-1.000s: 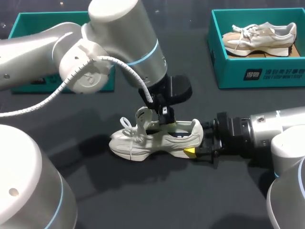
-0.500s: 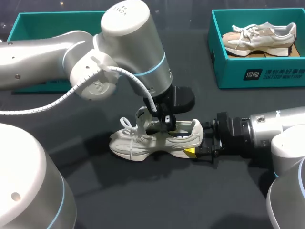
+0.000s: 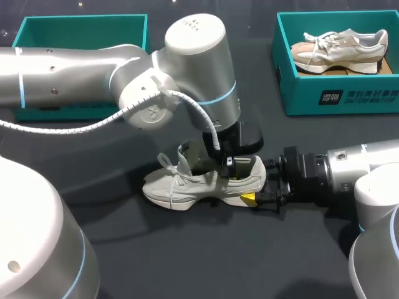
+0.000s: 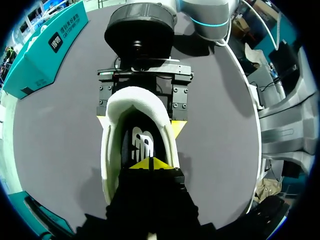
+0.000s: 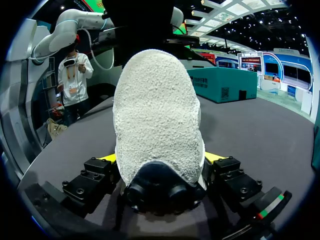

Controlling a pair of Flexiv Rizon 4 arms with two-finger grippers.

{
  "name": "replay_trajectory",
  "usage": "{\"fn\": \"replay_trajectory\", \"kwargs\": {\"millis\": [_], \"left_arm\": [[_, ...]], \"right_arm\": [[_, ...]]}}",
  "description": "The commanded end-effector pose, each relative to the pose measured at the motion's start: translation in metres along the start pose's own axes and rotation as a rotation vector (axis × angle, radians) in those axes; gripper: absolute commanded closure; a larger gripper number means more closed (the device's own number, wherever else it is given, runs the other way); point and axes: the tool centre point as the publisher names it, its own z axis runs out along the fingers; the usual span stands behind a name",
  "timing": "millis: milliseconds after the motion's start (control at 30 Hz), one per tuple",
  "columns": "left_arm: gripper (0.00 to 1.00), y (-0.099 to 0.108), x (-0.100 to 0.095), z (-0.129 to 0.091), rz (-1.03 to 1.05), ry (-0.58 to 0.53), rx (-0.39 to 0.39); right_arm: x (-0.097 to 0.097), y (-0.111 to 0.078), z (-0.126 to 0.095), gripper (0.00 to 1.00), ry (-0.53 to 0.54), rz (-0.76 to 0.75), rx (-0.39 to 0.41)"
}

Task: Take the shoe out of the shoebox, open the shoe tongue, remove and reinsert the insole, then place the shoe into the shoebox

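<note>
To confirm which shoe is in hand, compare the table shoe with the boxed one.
The table shoe lies on the tabletop; the boxed shoe sits in a teal box. The right gripper clamps the table shoe's heel and the left gripper dips into it; the boxed shoe is untouched. Both are pale, laced.

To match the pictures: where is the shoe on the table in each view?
Head view: shoe, middle of table, toe leftward.
Left wrist view: its opening, ahead of left gripper.
Right wrist view: its heel, held in the right gripper.
Landmark: the right gripper at the heel.
</note>
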Motion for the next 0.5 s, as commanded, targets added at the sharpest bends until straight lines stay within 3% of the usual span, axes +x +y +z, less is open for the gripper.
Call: {"fn": "replay_trajectory", "kwargs": {"millis": [33,233,467,500], "left_arm": [[1.0,0.006,-0.003,0.006,-0.006,0.025,-0.019],[1.0,0.023,0.0,0.006,-0.007,0.084,-0.045],[1.0,0.035,0.011,0.006,0.031,0.062,-0.066],[0.91,0.036,0.013,0.008,0.033,0.052,-0.07]], "right_arm": [[0.001,0.0,-0.001,1.0,-0.002,0.0,0.002],[0.001,0.0,-0.001,1.0,-0.002,0.0,0.002],[0.001,0.0,-0.001,1.0,-0.002,0.0,0.002],[0.001,0.0,-0.001,1.0,-0.002,0.0,0.002]]}}
